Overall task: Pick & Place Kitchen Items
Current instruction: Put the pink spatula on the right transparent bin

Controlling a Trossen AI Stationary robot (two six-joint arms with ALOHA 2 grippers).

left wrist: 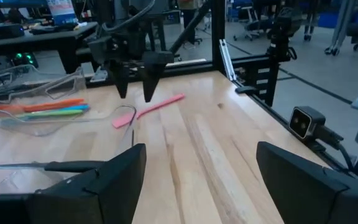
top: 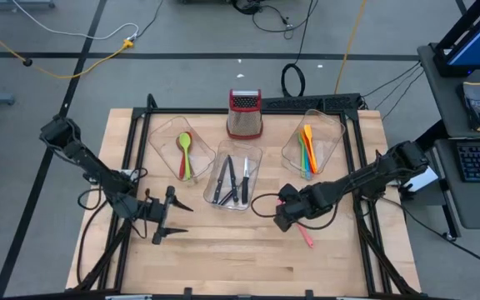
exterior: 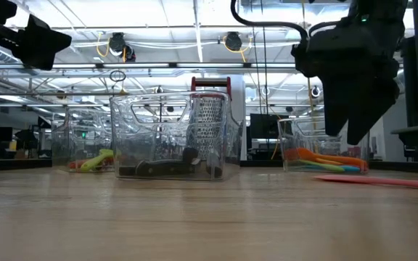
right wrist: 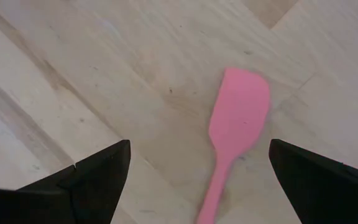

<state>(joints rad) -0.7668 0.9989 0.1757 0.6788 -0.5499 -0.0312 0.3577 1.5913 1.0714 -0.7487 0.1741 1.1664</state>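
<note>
Your right gripper (right wrist: 197,174): fingers spread wide, empty, hovering over the flat pink silicone spatula (right wrist: 232,137) lying on the wooden table (top: 223,258). Your left gripper (top: 176,217): fingers open, empty, well apart.

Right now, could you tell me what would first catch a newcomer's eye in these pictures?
The flat pink spatula lies alone on the bare wooden table, directly below the right arm's open claw. Behind it stand three clear plastic tubs holding sorted utensils, with the steel box grater with a red top beyond the middle one. The left claw waits open over the table's left side.
</note>
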